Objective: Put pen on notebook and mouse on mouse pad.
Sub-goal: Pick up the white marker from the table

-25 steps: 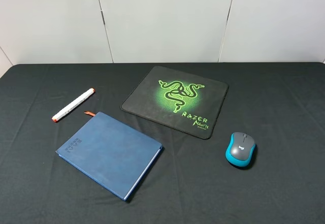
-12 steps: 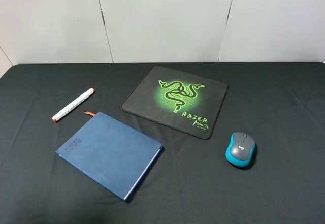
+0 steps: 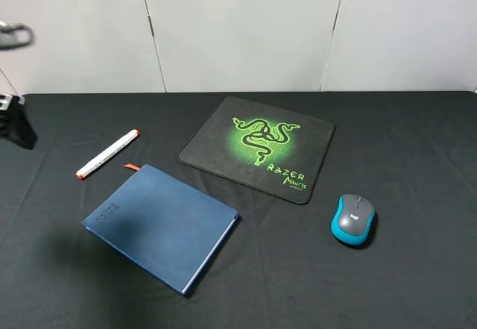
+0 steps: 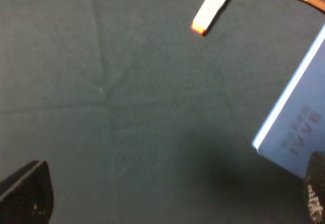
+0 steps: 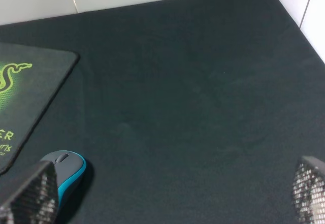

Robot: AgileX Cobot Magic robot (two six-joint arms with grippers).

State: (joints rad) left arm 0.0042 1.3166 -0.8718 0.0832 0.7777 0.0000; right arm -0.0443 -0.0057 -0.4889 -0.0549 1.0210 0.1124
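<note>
Exterior high view puts both halves of the job at the starting line: nothing sits where the task wants it yet.

The table [image 3: 417,135], covered in black cloth, carries all four things well spread out. The left tool [image 4: 170,198] hangs above bare cloth with its fingers wide apart and nothing between them; its wrist view takes in one end of the pen and a corner of the notebook. The right tool [image 5: 167,193] is likewise spread wide and empty, with the mouse showing just beside one of its fingers.

The mouse pad [image 3: 257,148] lies flat near the middle of the table, its top bare. The notebook [image 3: 160,224] lies closed on the left side, turned at an angle, with nothing on its cover. The mouse [image 3: 353,219] sits on the cloth to the right, near the pad's corner but apart from it. The pen [image 3: 108,154] lies on the cloth beyond the notebook, close to the corner where the orange ribbon [image 3: 131,166] pokes out, not touching the cover.

So both moves remain, each a short carry. Nothing lies in either path; only the ribbon is near the pen.
</note>
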